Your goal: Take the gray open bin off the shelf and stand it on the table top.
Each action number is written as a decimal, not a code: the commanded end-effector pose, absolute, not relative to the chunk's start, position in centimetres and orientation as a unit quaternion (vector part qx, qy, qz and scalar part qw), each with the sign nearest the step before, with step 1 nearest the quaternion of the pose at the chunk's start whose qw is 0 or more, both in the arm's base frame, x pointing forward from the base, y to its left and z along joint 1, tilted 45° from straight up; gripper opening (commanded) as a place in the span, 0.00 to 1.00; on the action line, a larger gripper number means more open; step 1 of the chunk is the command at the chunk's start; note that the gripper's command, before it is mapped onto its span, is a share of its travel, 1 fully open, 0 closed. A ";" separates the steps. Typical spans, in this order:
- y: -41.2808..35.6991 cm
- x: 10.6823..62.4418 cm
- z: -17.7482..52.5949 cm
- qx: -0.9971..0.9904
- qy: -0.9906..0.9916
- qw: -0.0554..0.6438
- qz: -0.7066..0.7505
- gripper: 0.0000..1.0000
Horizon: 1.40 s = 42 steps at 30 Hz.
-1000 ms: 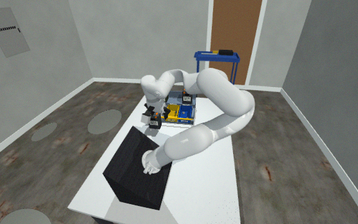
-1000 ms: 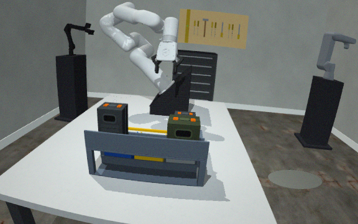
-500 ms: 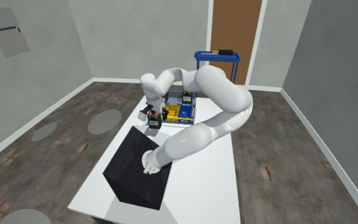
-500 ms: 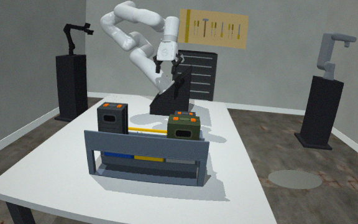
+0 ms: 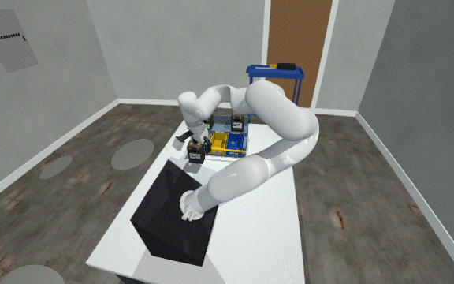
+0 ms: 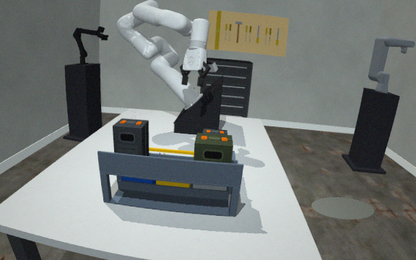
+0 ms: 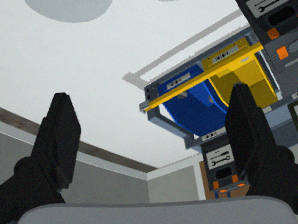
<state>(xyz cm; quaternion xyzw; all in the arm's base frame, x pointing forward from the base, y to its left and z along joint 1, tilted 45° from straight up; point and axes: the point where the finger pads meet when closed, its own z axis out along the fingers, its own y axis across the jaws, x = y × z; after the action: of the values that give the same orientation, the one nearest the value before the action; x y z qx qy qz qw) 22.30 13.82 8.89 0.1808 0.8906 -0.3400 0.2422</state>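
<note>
The gray open bin (image 6: 209,187) shows only as a pale strip through the back of the grey-blue shelf (image 6: 170,177), at its right end in the exterior view. Beside it stand the yellow bin (image 6: 172,184) and the blue bin (image 6: 137,180). In the top view the yellow bin (image 5: 219,142) and blue bin (image 5: 235,142) show, while the arm hides the gray bin. My gripper (image 6: 193,77) is open and empty, high above the table and apart from the shelf. In the wrist view my fingers frame the blue bin (image 7: 196,106), and the right one overlaps the yellow bin (image 7: 242,79).
A black box (image 6: 130,137) and a green box (image 6: 213,147) with orange caps stand on the shelf top, with another box (image 6: 213,131) behind the green one. The black arm pedestal (image 5: 173,213) takes up the near table end. A blue cart (image 5: 275,72) stands by the door.
</note>
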 end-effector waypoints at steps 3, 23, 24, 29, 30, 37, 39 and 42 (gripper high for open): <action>14.0 22.4 8.9 0.243 0.876 0.253 -0.331 1.00; 13.9 22.4 8.9 0.363 0.837 0.268 -0.311 1.00; 13.9 22.4 8.9 0.363 0.837 0.268 -0.311 1.00; 13.9 22.4 8.9 0.386 0.827 0.270 -0.307 1.00; 13.9 22.4 8.9 0.409 0.817 0.272 -0.302 1.00; 13.9 22.4 8.9 0.477 0.783 0.278 -0.286 1.00; 13.9 22.4 8.9 0.477 0.783 0.278 -0.286 1.00; 13.9 22.4 8.9 0.477 0.783 0.278 -0.286 1.00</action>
<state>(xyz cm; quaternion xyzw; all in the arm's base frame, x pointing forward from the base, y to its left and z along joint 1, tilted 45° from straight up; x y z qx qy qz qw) 22.31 13.82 8.89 0.4746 0.7841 -0.2882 0.2772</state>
